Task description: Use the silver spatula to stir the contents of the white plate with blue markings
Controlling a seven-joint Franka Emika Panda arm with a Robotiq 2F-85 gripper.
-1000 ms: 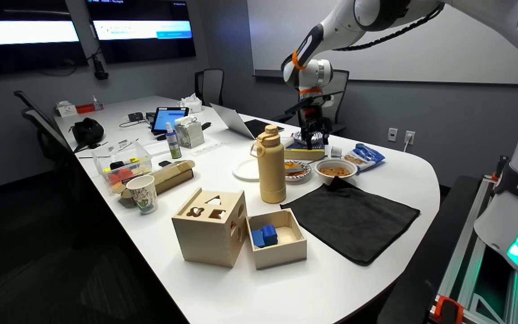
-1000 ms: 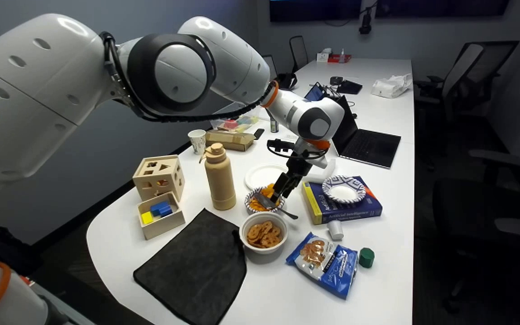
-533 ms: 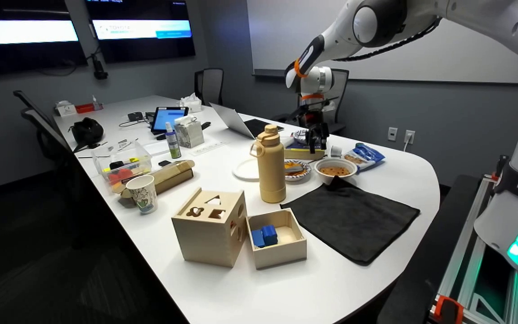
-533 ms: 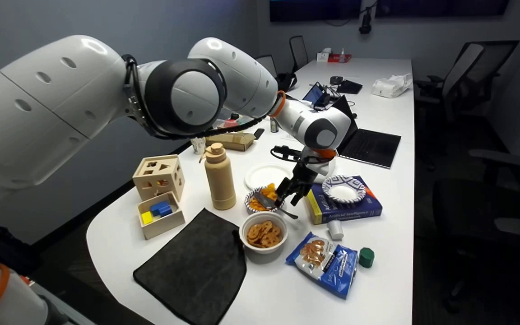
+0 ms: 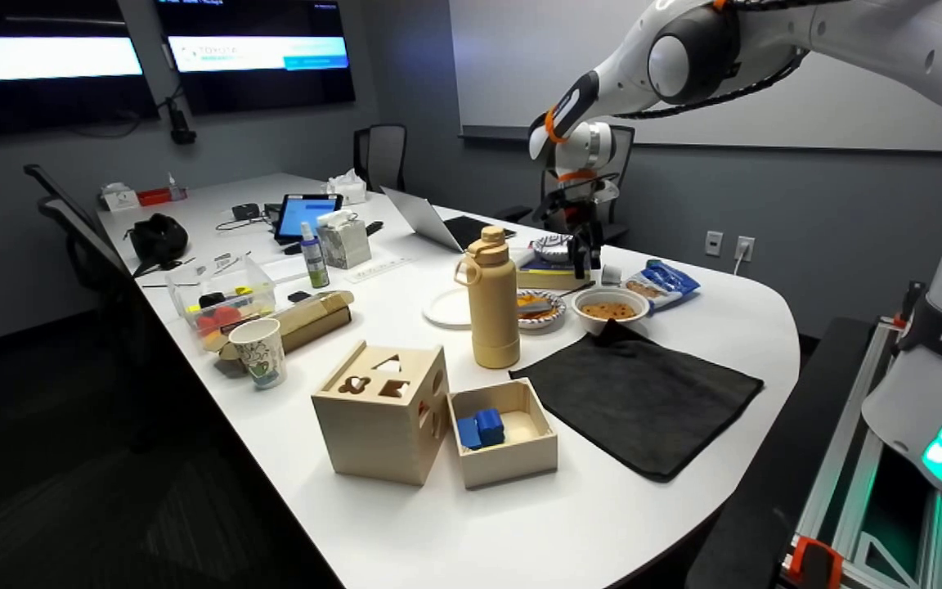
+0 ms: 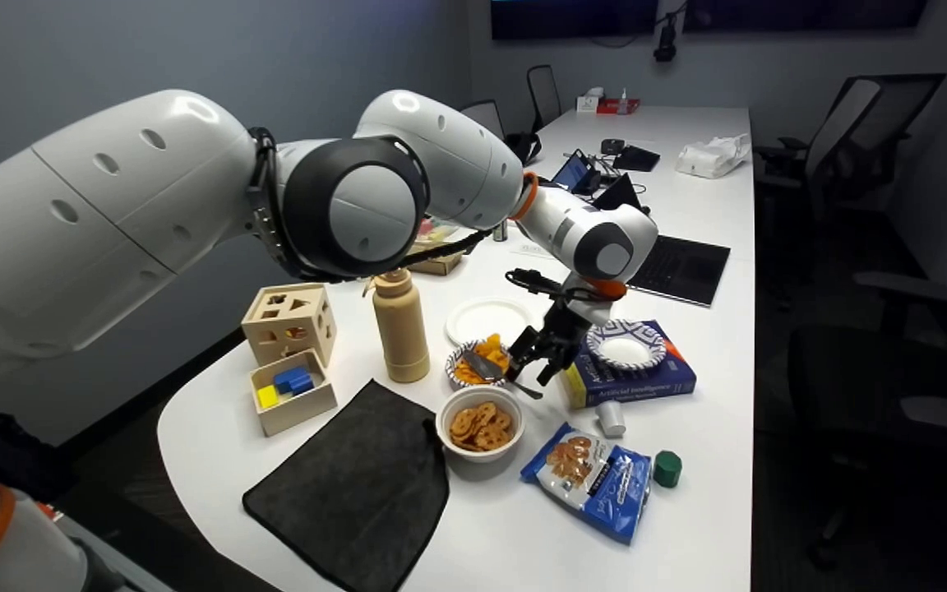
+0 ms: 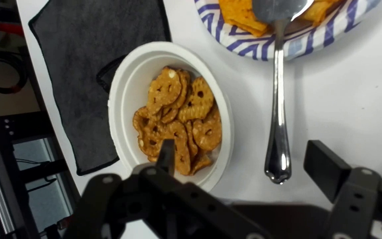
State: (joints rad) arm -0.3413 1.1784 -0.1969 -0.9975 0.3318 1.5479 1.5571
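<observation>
The silver spatula (image 7: 278, 132) rests with its blade on the orange food (image 7: 240, 21) in the white plate with blue markings (image 7: 252, 49). Its handle sticks out over the rim, past the pretzel bowl, toward my gripper (image 7: 240, 149). In the wrist view the handle's end appears between my two fingers, apart from both, and they are spread wide and hold nothing. In an exterior view my gripper (image 6: 529, 375) hovers just above the handle, beside the plate (image 6: 452, 372). The tan bottle partly covers the plate (image 5: 559, 304) in an exterior view.
A white bowl of pretzels (image 6: 482, 456) stands close to the plate and handle. Around them are a tan bottle (image 6: 401, 329), a black cloth (image 6: 358, 493), a blue snack bag (image 6: 593, 485), a small cup (image 6: 610, 419) and a thick book (image 6: 630, 393) carrying a patterned bowl.
My gripper has shifted away from the food in the plate, toward the free end of the spatula's handle. Its fingers stay spread, and the spatula and plate lie as before.
</observation>
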